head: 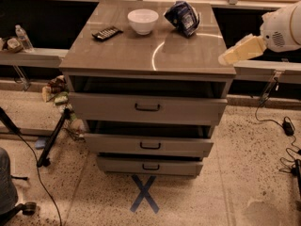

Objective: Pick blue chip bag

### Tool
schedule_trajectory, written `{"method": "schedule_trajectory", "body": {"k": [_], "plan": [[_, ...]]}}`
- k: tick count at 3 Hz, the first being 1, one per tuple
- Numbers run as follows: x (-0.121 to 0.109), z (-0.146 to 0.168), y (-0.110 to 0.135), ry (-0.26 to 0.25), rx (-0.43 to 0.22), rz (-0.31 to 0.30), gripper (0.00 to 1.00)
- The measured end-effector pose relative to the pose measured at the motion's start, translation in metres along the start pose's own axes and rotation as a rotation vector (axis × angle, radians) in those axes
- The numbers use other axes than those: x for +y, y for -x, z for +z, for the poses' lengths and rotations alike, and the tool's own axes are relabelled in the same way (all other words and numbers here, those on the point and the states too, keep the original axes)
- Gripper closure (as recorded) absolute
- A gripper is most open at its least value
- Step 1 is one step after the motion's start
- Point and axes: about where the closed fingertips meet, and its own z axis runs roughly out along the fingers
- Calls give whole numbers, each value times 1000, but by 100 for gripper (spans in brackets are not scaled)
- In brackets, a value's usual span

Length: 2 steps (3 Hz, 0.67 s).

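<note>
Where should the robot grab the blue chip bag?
Probably its puffed middle, coming from above on the right: the dark-blue foil chip bag lies tilted near the grey cabinet top's back edge, the white round bowl sits left, and the cream gripper hovers at the right edge.

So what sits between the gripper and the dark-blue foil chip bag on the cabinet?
Nothing: the camera view shows only bare grey cabinet top between the cream gripper, at its right edge, and the dark-blue foil chip bag.

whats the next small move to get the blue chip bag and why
Probably swing the gripper left and farther back over the cabinet top: it hangs by the front right edge, while the blue chip bag lies untouched at the rear, right of the white bowl.
</note>
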Motion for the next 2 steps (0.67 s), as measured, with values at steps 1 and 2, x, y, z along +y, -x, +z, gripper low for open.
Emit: {"method": "schedule_trajectory", "body": {"k": [1,2], "plan": [[-2,18,10,-10,-44,4,0],[-17,55,33,-44,-150,52,0]]}}
